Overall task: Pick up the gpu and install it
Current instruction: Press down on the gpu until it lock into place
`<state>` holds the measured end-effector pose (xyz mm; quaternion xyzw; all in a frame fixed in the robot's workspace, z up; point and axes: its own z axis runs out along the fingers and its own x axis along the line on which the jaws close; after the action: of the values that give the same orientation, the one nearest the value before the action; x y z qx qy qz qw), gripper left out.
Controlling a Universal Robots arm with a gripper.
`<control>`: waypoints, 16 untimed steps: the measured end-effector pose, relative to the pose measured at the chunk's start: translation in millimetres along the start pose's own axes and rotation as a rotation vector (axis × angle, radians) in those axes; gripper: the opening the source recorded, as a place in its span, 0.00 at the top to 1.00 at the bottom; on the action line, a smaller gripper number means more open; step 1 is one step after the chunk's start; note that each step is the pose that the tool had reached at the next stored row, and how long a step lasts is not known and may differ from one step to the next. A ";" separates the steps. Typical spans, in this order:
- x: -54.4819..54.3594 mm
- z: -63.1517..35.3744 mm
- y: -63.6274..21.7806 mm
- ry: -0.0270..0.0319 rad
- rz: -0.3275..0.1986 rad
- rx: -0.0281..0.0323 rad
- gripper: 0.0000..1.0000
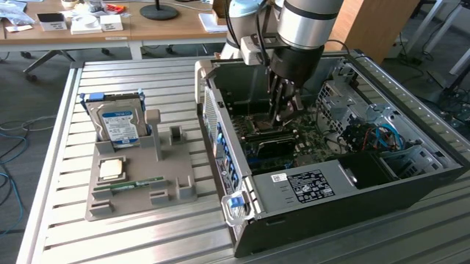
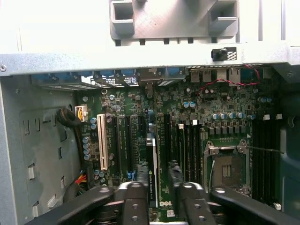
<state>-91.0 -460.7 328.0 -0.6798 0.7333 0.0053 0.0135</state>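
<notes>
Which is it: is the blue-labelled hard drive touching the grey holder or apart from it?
Touching. The exterior view shows the hard drive standing upright in the grey holder, its lower edge seated in the holder's slot.

The open computer case (image 1: 345, 181) is resting on the slatted table (image 1: 147, 242), toward the exterior view's right edge. A parts holder (image 1: 140, 181) is being kept beside it, nearer the table's left edge, with a hard drive (image 1: 120, 125) standing in its rear slot. The gripper (image 1: 281, 118) is being held inside the case, above the motherboard (image 2: 215, 122), with the gpu (image 2: 153, 173) standing on edge below its empty fingers (image 2: 136, 201).
</notes>
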 end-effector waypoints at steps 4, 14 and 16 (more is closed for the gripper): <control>0.0 0.0 0.0 0.0000 0.000 0.0000 0.85; 0.0 0.0 0.0 0.0000 0.000 0.0000 0.89; 0.0 0.0 0.0 0.0000 0.000 0.0000 0.89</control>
<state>-91.0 -460.7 328.0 -0.6798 0.7333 0.0053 0.0135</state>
